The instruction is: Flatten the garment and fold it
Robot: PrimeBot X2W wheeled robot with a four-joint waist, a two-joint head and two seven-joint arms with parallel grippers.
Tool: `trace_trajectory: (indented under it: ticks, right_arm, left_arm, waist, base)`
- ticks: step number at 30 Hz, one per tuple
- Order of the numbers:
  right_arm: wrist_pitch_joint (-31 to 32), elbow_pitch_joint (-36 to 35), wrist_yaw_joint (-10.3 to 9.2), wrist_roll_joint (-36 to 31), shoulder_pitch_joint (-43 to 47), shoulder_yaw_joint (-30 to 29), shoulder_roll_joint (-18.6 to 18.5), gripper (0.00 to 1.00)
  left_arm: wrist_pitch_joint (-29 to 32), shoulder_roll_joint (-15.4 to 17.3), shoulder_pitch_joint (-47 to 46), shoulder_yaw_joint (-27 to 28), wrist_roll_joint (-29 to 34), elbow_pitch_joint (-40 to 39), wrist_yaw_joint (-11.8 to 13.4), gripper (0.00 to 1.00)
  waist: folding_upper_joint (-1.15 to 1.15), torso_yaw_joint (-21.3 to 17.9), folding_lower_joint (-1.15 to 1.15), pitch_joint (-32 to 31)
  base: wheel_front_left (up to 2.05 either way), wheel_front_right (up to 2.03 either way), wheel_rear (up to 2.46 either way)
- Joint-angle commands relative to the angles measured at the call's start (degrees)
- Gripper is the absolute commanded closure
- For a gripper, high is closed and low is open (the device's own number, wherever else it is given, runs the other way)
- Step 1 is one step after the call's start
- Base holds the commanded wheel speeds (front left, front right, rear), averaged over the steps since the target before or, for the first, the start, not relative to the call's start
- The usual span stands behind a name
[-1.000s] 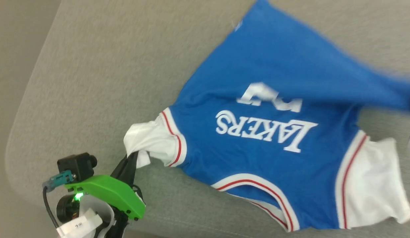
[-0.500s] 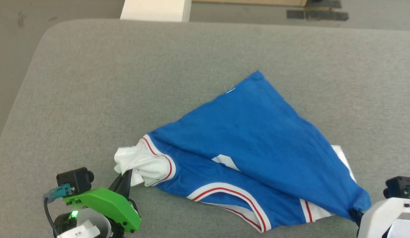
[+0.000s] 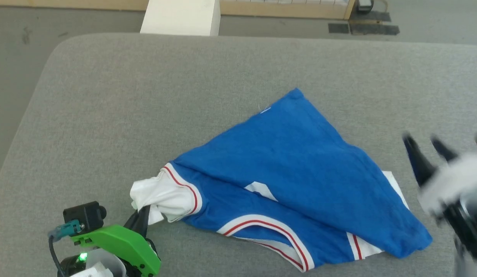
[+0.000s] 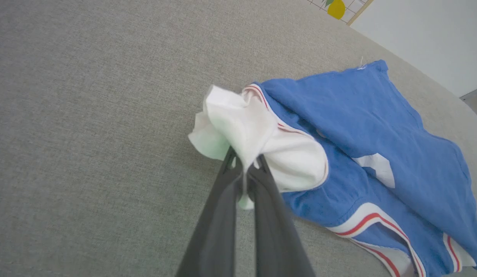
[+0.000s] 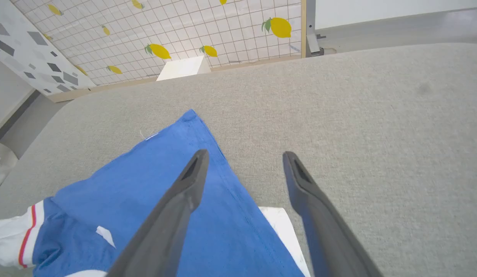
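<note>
The royal-blue jersey T-shirt (image 3: 296, 161) lies on the grey fabric-covered table (image 3: 146, 96), spreading from the middle of the head view toward 4 o'clock. Its body is folded over itself into a rough triangle, with the tip pointing to 12 o'clock and only a scrap of the white print (image 3: 261, 190) showing below the fold. The red-and-white neck trim (image 3: 269, 227) curves along the near edge at 6 o'clock.

The left claw (image 4: 244, 163) sits at 7 o'clock in the head view. Its dark fingers are pressed together on the bunched white sleeve (image 4: 238, 123), and a pinch of cloth shows between the tips. The sleeve is lifted into a crumpled knot at the shirt's 9 o'clock end.

The right claw (image 5: 246, 154) is at 3 to 4 o'clock in the head view, blurred, just beside the shirt's right-hand edge. Its fingers are spread wide and hold nothing. In the right wrist view one finger stands over the blue cloth and the other over bare table; whether either touches is unclear.

Beyond the table at 12 o'clock stand a white block (image 3: 180, 17) and a lemon-print panel (image 5: 165, 34).
</note>
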Motion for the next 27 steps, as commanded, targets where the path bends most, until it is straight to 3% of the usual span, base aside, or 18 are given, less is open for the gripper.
trace_trajectory:
  ticks: [1,8,14,20,27]
  right_arm:
    - [-0.5,1.2,-0.06,-1.8,-4.3,1.6,0.0,0.00]
    - [1.8,14.4,-0.06,-8.5,-22.2,9.1,-0.8,0.00]
    - [11.3,26.8,-0.06,-15.7,-35.1,13.0,-3.5,0.00]
    - [22.5,34.6,-0.06,-21.0,-42.7,17.8,-7.4,0.00]
    - [26.1,38.3,-0.06,-22.9,-44.4,20.7,-8.8,0.00]
  left_arm:
    - [0.0,0.3,0.2,0.1,0.0,-0.3,0.2,1.00]
    - [0.1,-1.2,-3.4,-1.3,0.1,-0.4,-1.6,1.00]
    - [-0.2,-3.0,-7.4,-3.0,0.4,0.2,-4.4,1.00]
    - [-1.1,-4.2,-9.7,-3.7,0.4,0.6,-6.4,1.00]
    - [-1.9,-5.1,-11.5,-3.8,-0.2,2.4,-8.2,1.00]
  waist:
    - [-0.01,1.2,0.00,1.5]
    - [-0.01,7.2,0.00,7.3]
    - [-0.01,13.2,0.00,13.2]
    - [-0.01,16.1,0.00,17.7]
    - [-0.01,16.8,0.00,20.7]
  base:
    - [0.00,0.00,0.00]
    - [0.00,0.00,0.00]
    - [0.00,0.00,0.00]
    - [0.00,0.00,0.00]
    - [0.00,0.00,0.00]
